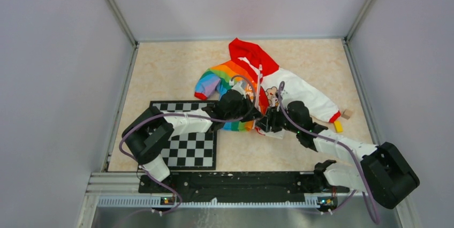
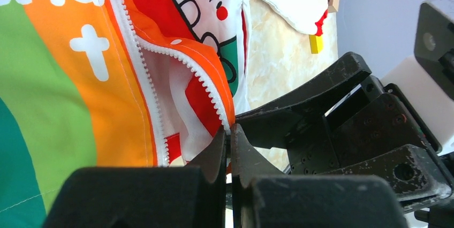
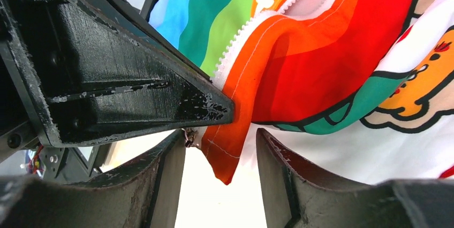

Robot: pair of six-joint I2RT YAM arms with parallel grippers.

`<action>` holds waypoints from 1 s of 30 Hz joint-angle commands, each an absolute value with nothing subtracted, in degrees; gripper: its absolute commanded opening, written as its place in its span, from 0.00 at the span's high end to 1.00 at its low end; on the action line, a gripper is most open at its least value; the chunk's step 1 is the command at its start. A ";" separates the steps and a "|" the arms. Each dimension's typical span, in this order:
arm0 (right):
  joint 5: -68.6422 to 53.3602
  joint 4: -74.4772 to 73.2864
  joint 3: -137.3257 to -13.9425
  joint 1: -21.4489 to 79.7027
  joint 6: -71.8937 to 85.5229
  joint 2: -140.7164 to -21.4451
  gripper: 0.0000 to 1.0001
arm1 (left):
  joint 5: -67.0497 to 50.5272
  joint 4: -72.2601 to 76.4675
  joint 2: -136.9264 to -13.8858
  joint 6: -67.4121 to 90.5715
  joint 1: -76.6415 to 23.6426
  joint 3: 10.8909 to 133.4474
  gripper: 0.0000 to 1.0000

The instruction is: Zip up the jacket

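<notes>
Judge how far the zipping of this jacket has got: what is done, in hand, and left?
Done: the left gripper is shut on the jacket's bottom hem beside the zipper. In hand: the right gripper stands open around the orange hem corner, not gripping. Left: the two rows of teeth lie apart, so joining them and pulling the zipper up remain.

white arm links (image 1: 187, 124), black joints (image 1: 390, 175), purple cables (image 1: 184, 114)
</notes>
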State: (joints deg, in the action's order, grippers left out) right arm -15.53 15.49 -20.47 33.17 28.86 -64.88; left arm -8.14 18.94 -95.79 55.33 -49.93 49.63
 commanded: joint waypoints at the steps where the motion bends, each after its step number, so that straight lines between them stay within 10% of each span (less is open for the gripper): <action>1: -13.14 13.84 -23.33 33.93 26.81 -63.31 0.50 | -8.19 19.06 -95.70 54.26 -50.10 51.74 1.00; 30: -11.16 13.89 -23.20 33.93 23.24 -62.12 0.59 | -8.24 16.46 -95.18 52.10 -50.10 52.79 1.00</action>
State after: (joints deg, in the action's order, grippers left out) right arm -11.92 11.90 -21.15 33.28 24.05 -61.65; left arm -8.10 15.92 -96.16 53.71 -49.93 50.70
